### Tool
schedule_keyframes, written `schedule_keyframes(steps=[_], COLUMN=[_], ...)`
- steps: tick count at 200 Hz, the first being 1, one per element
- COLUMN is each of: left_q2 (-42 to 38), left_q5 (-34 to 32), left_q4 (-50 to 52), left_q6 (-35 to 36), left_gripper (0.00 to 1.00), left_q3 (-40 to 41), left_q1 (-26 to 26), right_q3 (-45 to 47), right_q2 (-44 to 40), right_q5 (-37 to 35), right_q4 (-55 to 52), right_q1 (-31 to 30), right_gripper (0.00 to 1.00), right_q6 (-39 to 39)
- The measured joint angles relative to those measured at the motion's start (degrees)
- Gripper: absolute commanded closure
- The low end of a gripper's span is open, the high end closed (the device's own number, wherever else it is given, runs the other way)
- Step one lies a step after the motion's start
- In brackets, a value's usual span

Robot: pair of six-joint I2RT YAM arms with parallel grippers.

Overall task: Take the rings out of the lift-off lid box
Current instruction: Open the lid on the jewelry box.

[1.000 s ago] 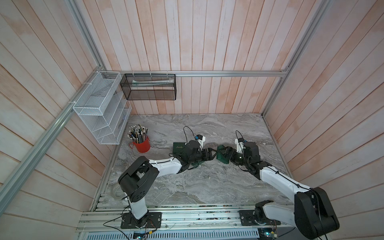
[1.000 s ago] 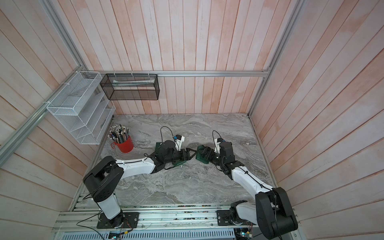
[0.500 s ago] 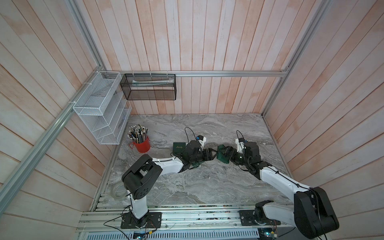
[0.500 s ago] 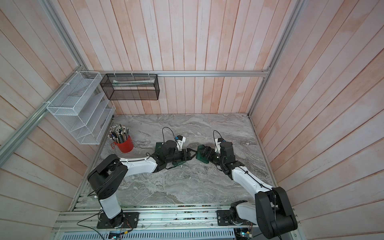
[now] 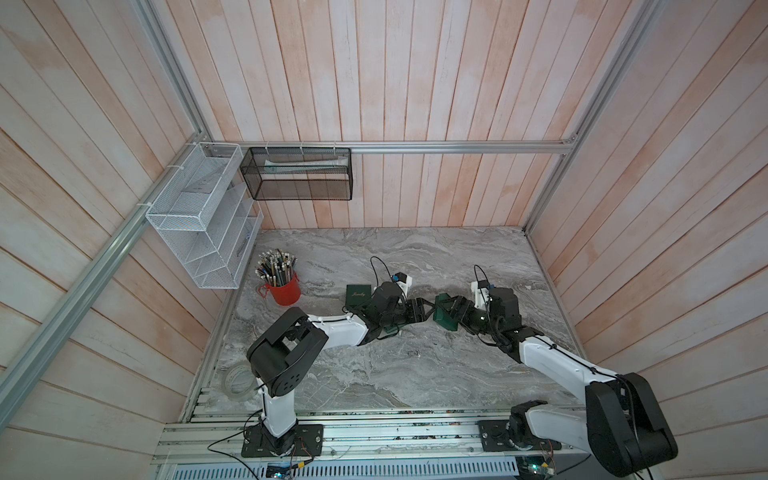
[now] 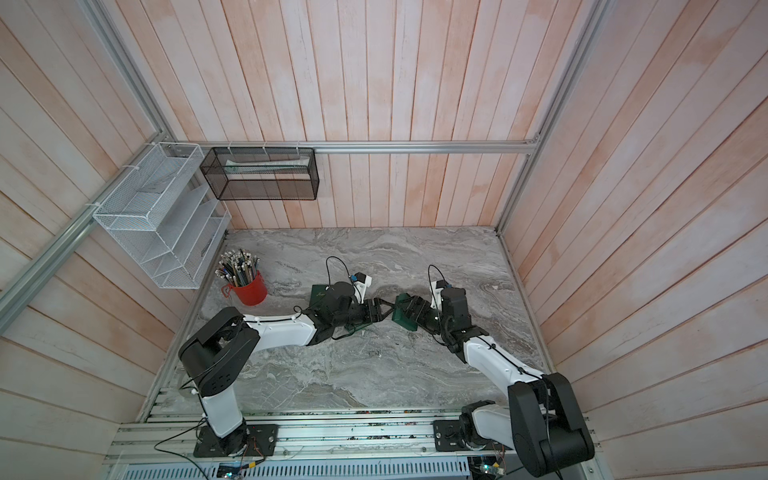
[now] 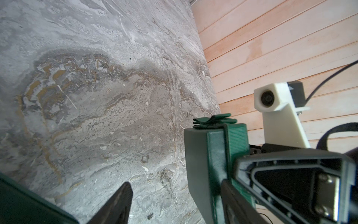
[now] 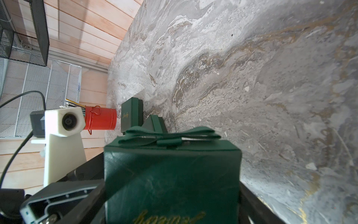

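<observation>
The right end effector (image 5: 455,312) is clamped across the green lift-off lid box (image 8: 172,174), holding it tipped on its side with the bow (image 8: 170,135) pointing away from its wrist. The left end effector (image 7: 174,192) has its jaws apart and holds nothing. In the left wrist view the bow end of the box sits between its fingers (image 7: 120,201), nearer one than the other, and I cannot tell whether either touches it.

The rings are not visible in any view. Going by the task they are inside this box, whose lid looks to be on.

Beyond the pair, a second green box (image 5: 358,294) with gold script lies on the table (image 5: 415,374) beside the left arm. A red pencil cup (image 5: 283,286) stands farther off.

The main risk seems to be the tilt. If the lid comes off while the opening faces sideways, the tiny rings could spill and roll across the table. The left fingers might also close on the soft bow or ribbon instead of the lid walls and slip. If the right jaws pinch lid and base together, a pull could drag the whole box out of the grip.
</observation>
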State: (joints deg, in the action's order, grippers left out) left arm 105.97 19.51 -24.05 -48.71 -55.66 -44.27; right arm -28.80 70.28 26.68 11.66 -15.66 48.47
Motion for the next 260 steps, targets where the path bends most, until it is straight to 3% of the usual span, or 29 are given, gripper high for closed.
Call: schedule_keyframes(steps=[260], left_q2=[1.6], left_q5=[-0.1], left_q4=[1.8], left_q6=[-0.7], left_gripper=[0.32], left_q3=[-0.3], left_q1=[0.1], right_q3=[1.9], right_q2=[4.3], right_q5=[4.6], right_q4=[4.1], right_q1=[1.1], right_gripper=[0.12], right_q6=[1.6])
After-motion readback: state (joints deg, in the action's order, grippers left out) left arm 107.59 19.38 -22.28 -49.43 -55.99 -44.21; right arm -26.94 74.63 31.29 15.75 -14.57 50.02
